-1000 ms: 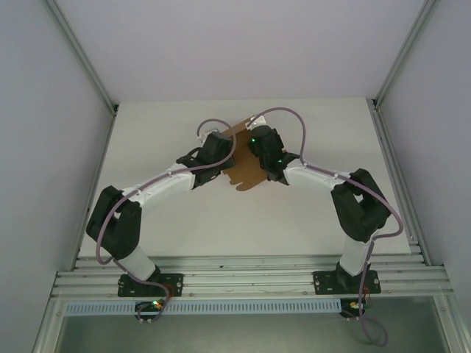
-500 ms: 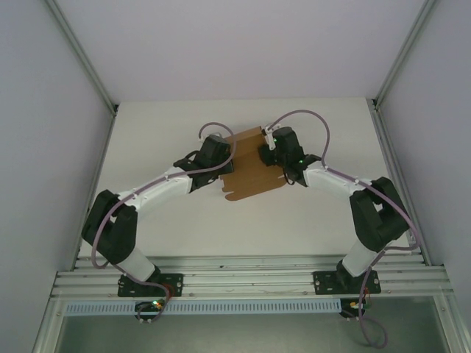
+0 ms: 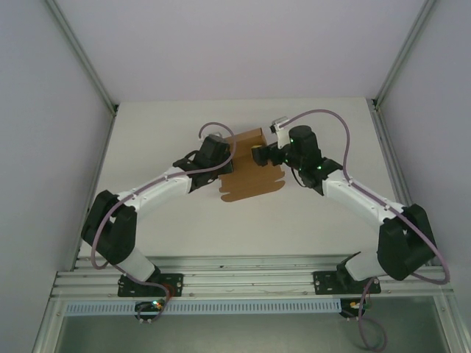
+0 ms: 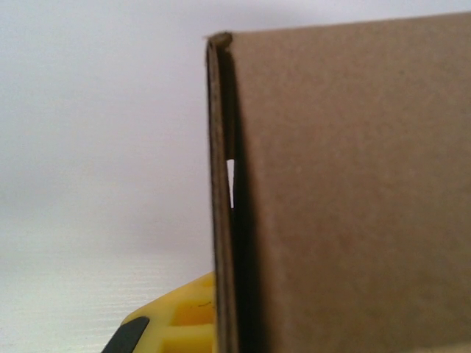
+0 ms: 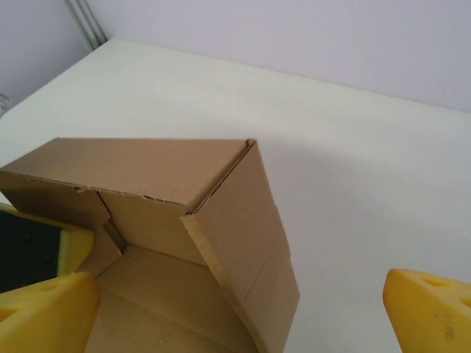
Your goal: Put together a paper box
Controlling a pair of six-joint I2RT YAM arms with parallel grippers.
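And the right hand has sprung open; a second ago it sat over the cardboard, now its yellow fingers stand wide apart at the box's right edge; the right arm has swung out with it, elbow pushed well towards the right side of the bench; the paper box has turned too, showing more of its brown face to the overhead camera than it did before

Over to the left hand; it has not budged, jaws together and clamped on the box's left wall; from the left wrist, that cardboard wall fills the right half of the shot, its folded edge running straight up and down, with one yellow finger peeking out low beside it

From the right wrist, the box is half-formed; the far wall and right wall stand up and meet at a corner, the floor panel lies open below them; the right hand has its two fingertips in the bottom corners with the box in the wide gap between; the other hand's yellow-and-black finger shows at the box's left wall; pale bench runs off behind

So the box sits mid-bench, between the two hands, a tabbed flap on its near edge
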